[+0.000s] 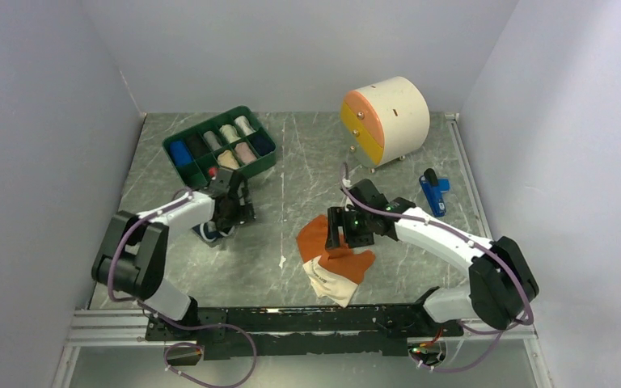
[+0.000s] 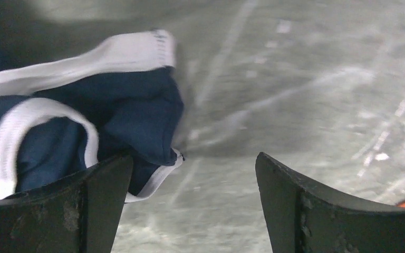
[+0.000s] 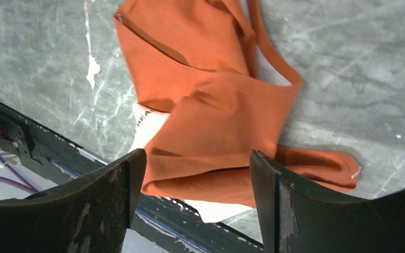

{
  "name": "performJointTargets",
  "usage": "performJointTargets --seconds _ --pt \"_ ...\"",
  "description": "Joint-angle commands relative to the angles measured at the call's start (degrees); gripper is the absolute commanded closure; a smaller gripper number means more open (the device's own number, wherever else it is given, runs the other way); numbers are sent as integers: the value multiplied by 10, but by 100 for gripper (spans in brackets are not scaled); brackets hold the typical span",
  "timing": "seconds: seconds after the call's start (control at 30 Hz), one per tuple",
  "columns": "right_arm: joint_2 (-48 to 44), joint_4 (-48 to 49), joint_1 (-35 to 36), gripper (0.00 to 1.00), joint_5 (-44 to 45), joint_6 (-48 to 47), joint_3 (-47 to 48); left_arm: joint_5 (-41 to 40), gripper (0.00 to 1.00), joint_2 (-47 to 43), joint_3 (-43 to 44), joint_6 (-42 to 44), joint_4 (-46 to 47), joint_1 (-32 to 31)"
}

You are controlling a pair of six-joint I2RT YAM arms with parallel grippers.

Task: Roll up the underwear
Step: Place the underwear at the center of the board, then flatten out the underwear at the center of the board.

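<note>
left gripper state: left gripper released, jaws wide, nothing between them.
navy position: navy underwear sits bunched at one finger and ahead of it, off-centre in the jaws. bare counter fills the rest of the gap.
right gripper state: right gripper released, jaws apart, hovering over the cloth with no pinch.
orange position: orange underwear lies under and ahead of this gripper, folded over itself, cream part poking out on the near side.
risk, left: closing here likely bites only a white-trim corner or bare counter, so the roll would start skewed.
risk, shape: neither piece lies flat. rolling over the lumps likely gives a loose roll that springs open.
risk, strap: the thin orange loop ahead of the right gripper could hook a finger on descent.
risk, edge: the cream hem reaches the black rail just behind the right gripper. a pull toward the bases could snag it or drop it off the counter.
room, left: green tray is close beyond the left gripper, so little run forward.
room, middle: open counter between the two grippers looks like the best rolling lane.
room, right: cream drum cabinet and a blue object sit beyond the right gripper, well apart.
</note>
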Motion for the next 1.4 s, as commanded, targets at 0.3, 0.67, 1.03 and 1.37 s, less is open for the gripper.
performJointTargets --seconds 0.3,0.67,1.03,1.37 --pt "117 -48 98 27 116 -117 177 -23 10 -226 -125 -46 -70 150" --pt "287 -59 165 44 174 -121 293 42 7 -309 -43 -4 -123 150" --pt "372 -51 201 62 217 -93 306 70 7 -404 -84 -25 -127 149" --pt "368 -2 111 100 90 -37 415 97 8 -401 -82 -15 -119 150"
